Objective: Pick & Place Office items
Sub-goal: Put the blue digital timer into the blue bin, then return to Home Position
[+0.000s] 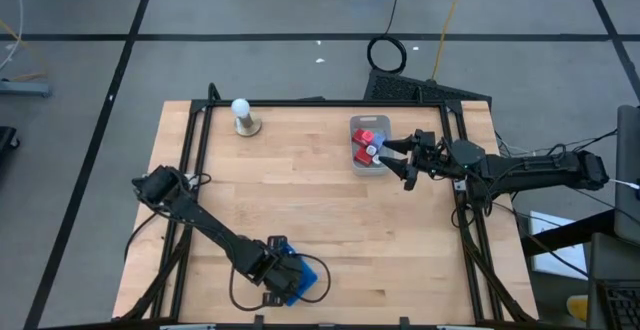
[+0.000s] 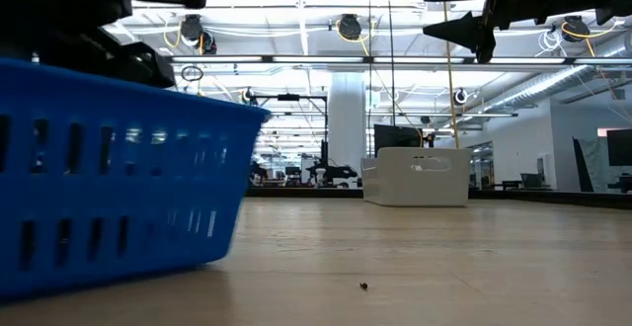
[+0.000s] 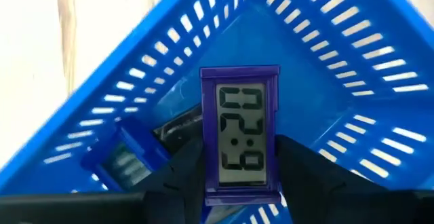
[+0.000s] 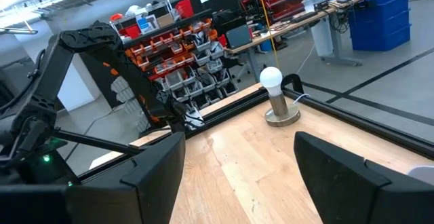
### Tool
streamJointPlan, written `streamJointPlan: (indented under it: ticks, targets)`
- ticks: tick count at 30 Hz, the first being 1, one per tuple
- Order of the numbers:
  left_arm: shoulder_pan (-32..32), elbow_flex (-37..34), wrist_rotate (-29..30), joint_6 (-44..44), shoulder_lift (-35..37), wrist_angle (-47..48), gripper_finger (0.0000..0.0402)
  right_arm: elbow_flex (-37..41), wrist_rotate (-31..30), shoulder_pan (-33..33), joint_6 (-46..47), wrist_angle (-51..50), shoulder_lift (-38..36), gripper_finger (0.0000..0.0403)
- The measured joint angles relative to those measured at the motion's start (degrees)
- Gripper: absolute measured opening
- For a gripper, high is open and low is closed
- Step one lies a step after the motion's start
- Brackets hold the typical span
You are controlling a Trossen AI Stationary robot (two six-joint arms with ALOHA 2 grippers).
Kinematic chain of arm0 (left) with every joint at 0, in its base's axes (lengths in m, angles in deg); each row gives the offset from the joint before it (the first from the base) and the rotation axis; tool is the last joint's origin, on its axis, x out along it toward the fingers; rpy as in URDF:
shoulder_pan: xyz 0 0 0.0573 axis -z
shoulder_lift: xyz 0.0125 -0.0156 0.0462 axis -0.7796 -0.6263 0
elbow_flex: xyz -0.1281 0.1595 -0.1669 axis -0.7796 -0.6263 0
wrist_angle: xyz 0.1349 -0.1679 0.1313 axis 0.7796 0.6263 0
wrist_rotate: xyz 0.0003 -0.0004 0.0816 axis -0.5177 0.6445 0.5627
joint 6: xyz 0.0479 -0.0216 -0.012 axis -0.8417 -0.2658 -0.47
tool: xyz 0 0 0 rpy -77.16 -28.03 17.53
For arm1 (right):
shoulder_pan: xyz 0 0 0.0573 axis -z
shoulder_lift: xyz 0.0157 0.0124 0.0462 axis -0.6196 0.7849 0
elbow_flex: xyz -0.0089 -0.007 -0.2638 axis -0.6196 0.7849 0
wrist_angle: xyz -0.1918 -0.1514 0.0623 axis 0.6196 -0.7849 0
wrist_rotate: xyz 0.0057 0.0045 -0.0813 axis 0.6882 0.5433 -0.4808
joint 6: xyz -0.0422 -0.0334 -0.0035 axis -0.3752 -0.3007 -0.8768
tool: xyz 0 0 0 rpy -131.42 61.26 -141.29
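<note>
The wooden table (image 1: pixel 330 220) is framed by a black rail, and most of its middle lies bare, leaving wide open room between the two arms. At the near edge, left of centre, sits a blue slotted basket (image 1: pixel 300 278), close to the table's rim; in the low view it fills the left side as a tall blue wall. The left gripper (image 3: pixel 241 176) hangs over this basket, its fingers clenched on a purple digital clock (image 3: pixel 241 136) held upright above the basket's floor, the display's digits turned sideways. Under it in the basket lie a blue flat piece and a dark one, too blurred to name. Toward the far right a clear plastic bin (image 1: pixel 368 147) holds red blocks (image 1: pixel 364 142) and some blue and white things. The right gripper (image 1: pixel 398 156) hovers just beside that bin's right edge, its fingers spread apart with nothing between them. A white ball on a round stand (image 1: pixel 243 116) stands near the far left rail, well apart from both arms. Beyond the table lies a grey floor with dark lines and a coiled black cable (image 1: pixel 386 53); the right wrist view shows shelving with red parts bins behind. A tiny dark speck (image 2: pixel 363 286) lies on the wood in the low view.
</note>
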Motion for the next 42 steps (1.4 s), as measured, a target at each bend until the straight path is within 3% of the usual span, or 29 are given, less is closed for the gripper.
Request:
streamJointPlan:
  ticks: [11, 17, 24, 29, 36, 42]
  targets:
    - [-0.04, 0.55, -0.63, -0.28, 0.00, -0.16, 0.0278, 0.00, 0.20, 0.00, 0.15, 0.22, 0.00, 0.0267]
    - [-0.07, 4.07, -3.64, -2.01, 0.00, -0.12, 0.0303, 0.00, 0.22, 0.00, 0.15, 1.66, 0.00, 0.0267]
    - [-0.59, 13.14, -4.24, -9.21, 0.22, 2.45, 0.0316, 0.00, 0.24, 0.00, 0.15, 3.18, 0.00, 0.0267]
    - [-1.36, 18.72, 3.83, -11.10, 0.28, 7.69, 0.0309, 0.00, 0.22, 0.00, 0.35, 3.18, -0.02, 0.0267]
    - [-1.89, 27.40, 21.37, -4.50, 0.31, 26.36, 0.0304, 0.00, 0.22, 0.00, 5.52, 3.18, -0.04, 0.0267]
    - [-3.00, 36.35, 24.36, -4.22, 0.33, 40.79, 0.0312, 0.00, 0.59, 0.00, 8.55, 4.56, -0.13, 0.0267]
